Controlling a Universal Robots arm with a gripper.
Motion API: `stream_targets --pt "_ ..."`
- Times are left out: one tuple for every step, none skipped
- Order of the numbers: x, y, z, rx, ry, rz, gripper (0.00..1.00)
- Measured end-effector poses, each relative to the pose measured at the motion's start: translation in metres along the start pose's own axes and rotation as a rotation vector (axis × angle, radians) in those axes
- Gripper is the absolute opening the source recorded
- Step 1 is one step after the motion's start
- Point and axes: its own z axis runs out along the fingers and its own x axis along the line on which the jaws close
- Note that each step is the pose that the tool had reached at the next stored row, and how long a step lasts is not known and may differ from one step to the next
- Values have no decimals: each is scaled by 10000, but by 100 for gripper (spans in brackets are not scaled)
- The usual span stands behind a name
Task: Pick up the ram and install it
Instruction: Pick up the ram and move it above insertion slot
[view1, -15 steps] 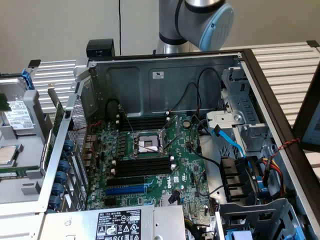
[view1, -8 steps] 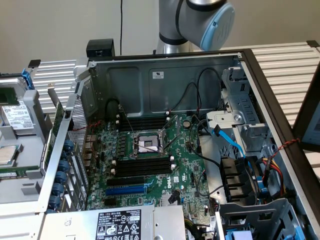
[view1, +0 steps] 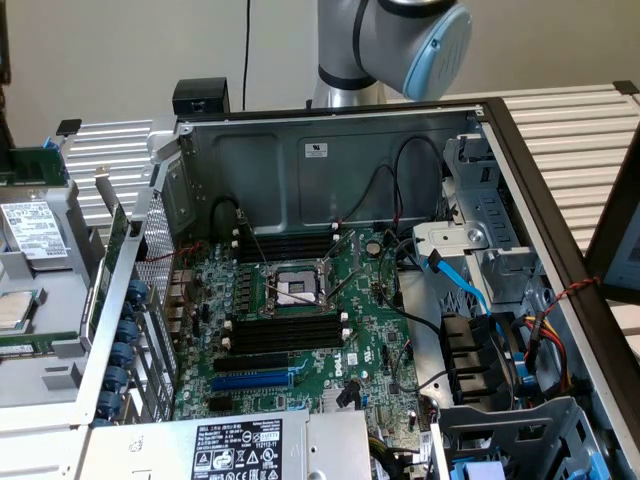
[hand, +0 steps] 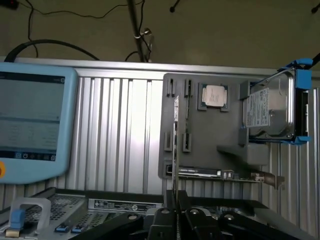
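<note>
Tool (hand: 176, 214) clamped on the ram (hand: 175, 150), stick edge-on between its fingers, grey tray (hand: 225, 135) beyond

arm (view1: 365, 40): silver-grey, rounded joint | cap (view1: 440, 50): light blue disc | gripper (hand: 176, 202): black

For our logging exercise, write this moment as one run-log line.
stage: ram held | hand: shut on ram, seen edge-on | behind it: grey parts tray | memory slots: look empty

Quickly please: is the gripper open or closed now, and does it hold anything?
Gripper: closed, holding the ram edge-on.
</note>
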Motion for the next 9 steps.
stream_targets --pt "1 -44 -19 -1 0 0 14" --pt "1 -89 -38 -2 0 0 14" --pt "2 -133 -53 -1 -2 0 14" --pt "3 -177 -67 -1 -9 -1 14" --pt "4 -255 -86 0 -34 -2 14" --pt "5 -299 -94 0 -57 -4 14" --pt "6 -343 -100 1 -89 -6 14" --pt "7 -391 -106 2 -127 -10 14" --pt "8 -435 -112 3 -164 -13 14"
